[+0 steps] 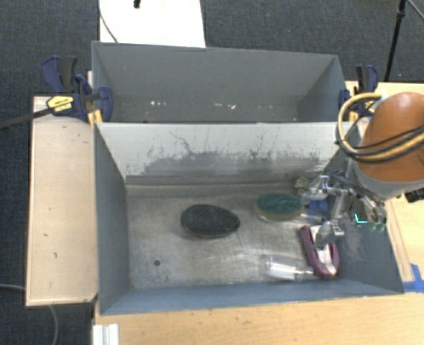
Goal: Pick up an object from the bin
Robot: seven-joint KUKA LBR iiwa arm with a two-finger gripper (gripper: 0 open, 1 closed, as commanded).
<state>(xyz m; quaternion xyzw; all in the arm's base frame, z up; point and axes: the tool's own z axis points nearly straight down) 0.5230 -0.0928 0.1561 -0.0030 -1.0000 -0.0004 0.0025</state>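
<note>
1. A purple, curved, strap-like thing (pixel 320 256) lies flat on the bin floor near the front right corner, close to the right wall. It is judged the likeliest thing to be picked, being nearest the gripper.
2. The gripper (pixel 332 227) is set low in the bin, just over the upper end of that purple thing. Whether contact is made cannot be told, nor whether the pincer is apart or together, so nothing can be said to be held.
3. This low stance is judged to suit a flat thing beside a wall, which must be taken from above, with little room left on the wall side.
4. A clear plastic thing (pixel 284 269) lies just left of the purple thing's lower end, near the front wall.
5. A teal round thing (pixel 278 205) rests just left of the gripper, at the foot of the back wall.
6. A black oval thing (pixel 210 221) lies well apart, mid-floor.
7. These things are held by the grey metal bin (pixel 162 264) loosely spread, not heaped.
8. An orange cover (pixel 402 135) and looped cables (pixel 347 124) are carried at the wrist, above the right rim.
</note>
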